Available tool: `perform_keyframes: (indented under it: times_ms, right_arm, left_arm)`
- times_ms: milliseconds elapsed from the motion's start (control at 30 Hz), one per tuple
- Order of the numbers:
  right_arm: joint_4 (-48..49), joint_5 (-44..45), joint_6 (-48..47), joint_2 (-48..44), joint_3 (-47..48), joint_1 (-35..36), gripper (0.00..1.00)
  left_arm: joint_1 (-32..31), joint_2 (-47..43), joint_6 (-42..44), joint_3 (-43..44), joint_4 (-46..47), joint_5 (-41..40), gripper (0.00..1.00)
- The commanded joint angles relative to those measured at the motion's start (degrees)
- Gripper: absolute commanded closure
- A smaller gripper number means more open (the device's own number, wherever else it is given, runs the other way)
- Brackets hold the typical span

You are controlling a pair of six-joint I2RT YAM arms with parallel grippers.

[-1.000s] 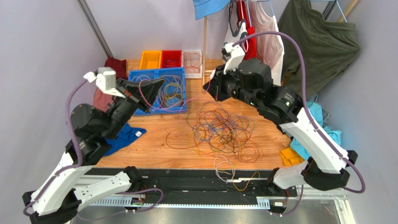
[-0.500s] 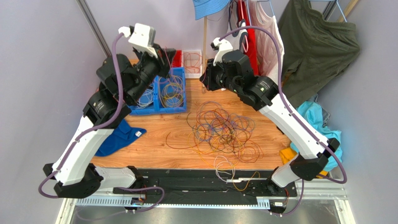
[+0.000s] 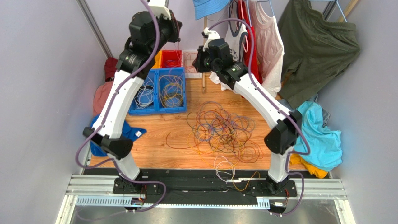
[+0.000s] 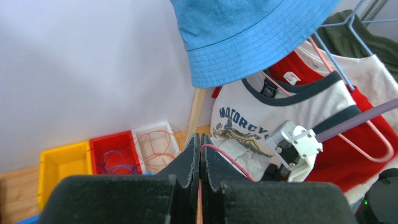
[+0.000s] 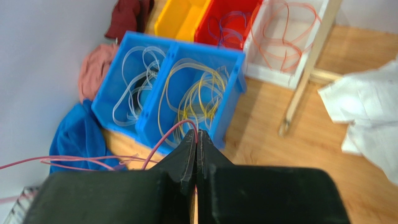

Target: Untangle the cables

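A tangle of cables in orange, brown, purple and yellow lies on the wooden table. Both arms reach high toward the back of the table. My left gripper is shut on a thin pink cable that leaves its tips to the right; from above it hangs over the small bins. My right gripper is shut on the pink cable, which arcs off to the left. In the top view it sits by the white bin. Most of the span between the two grips is hidden.
Two blue bins hold white and yellow cables. Behind them stand yellow, red and white bins. A blue hat and shirts on hangers hang at the back right. Cloths lie at both table sides.
Both arms have stretched toward the back. The left gripper went from high above the blue bins to high above the small bins. Both stayed shut.
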Motion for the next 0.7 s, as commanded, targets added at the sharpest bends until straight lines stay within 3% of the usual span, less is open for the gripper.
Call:
perform_keyframes:
  times_ms: [0, 167, 400, 667]
  right_arm:
    - [10.3, -3.8, 2.2, 8.5, 8.9, -4.3, 1.0]
    - [12.1, -7.2, 2.2, 21.3, 22.6, -7.4, 1.0]
    - [22.2, -9.1, 0.8, 26.6, 22.2, -11.1, 1.0]
    - [25.7, -13.2, 0.7, 29.2, 22.6, -11.7, 1.0]
  left_arm:
    - [3.2, 6.4, -2.4, 8.0, 4.7, 6.9, 1.0]
    - [7.3, 12.1, -5.3, 8.3, 14.9, 11.7, 1.0]
    - [8.6, 18.6, -4.6, 8.1, 35.4, 14.8, 1.0]
    - [8.6, 21.0, -7.4, 12.1, 40.8, 17.1, 1.0]
